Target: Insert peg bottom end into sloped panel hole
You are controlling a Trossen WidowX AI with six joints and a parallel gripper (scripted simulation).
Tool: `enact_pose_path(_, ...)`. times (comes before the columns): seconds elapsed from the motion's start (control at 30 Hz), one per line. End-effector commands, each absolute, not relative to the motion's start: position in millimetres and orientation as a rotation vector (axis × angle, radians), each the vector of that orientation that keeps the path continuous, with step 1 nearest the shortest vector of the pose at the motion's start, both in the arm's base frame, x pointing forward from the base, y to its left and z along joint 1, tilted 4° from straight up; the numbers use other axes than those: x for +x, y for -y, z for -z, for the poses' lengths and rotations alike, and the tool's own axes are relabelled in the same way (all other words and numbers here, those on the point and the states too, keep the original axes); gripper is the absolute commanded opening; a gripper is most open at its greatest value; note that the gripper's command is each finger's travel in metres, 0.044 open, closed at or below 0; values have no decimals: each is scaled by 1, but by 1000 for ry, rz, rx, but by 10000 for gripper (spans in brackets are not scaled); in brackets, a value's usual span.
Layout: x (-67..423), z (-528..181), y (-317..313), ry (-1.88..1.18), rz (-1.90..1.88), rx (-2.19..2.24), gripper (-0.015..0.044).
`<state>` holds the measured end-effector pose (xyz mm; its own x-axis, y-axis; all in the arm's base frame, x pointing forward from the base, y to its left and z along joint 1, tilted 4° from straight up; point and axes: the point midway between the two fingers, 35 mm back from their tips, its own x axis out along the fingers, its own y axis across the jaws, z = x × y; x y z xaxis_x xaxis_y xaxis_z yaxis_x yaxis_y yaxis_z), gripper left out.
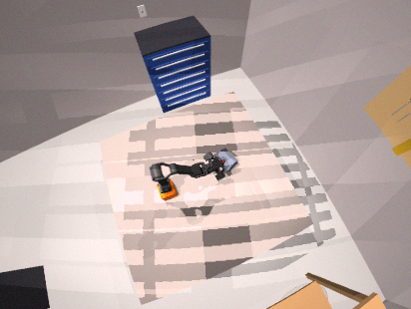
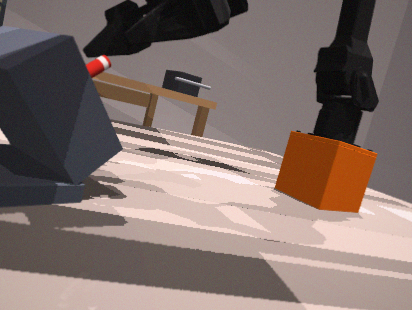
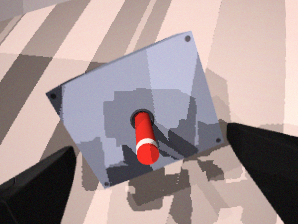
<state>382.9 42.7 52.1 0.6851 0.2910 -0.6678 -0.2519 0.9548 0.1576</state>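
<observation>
A red round peg [image 3: 144, 131] [image 2: 95, 68] with a white band near its top end stands in the dark-rimmed round hole [image 3: 135, 119] of the sloped panel. The blue-grey panel [image 3: 82, 117] [image 2: 42, 100] [image 1: 229, 160] has a dark screw at each corner. The peg's lower end is hidden inside the hole; its upper part sticks out of the face. My gripper [image 3: 152, 142] is open, its two black fingers wide apart on either side of the peg and touching nothing. In the exterior view the fingers are above and beside the peg's banded end.
The arm's orange base [image 1: 168, 190] [image 2: 325, 172] stands on the pale striped surface, well back from the panel. A blue drawer cabinet [image 1: 182, 70] stands beyond the mat. A wooden table [image 2: 150, 90] is in the background of the exterior view.
</observation>
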Motion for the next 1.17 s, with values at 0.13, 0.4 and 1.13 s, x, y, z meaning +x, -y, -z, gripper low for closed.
enact_pose_path(0.13,375,-57,-40,-763,-308,54,440)
enact_pose_path(0.4,370,-64,-37,-763,-307,54,440)
enact_pose_path(1.13,357,-82,-29,-761,-304,54,440)
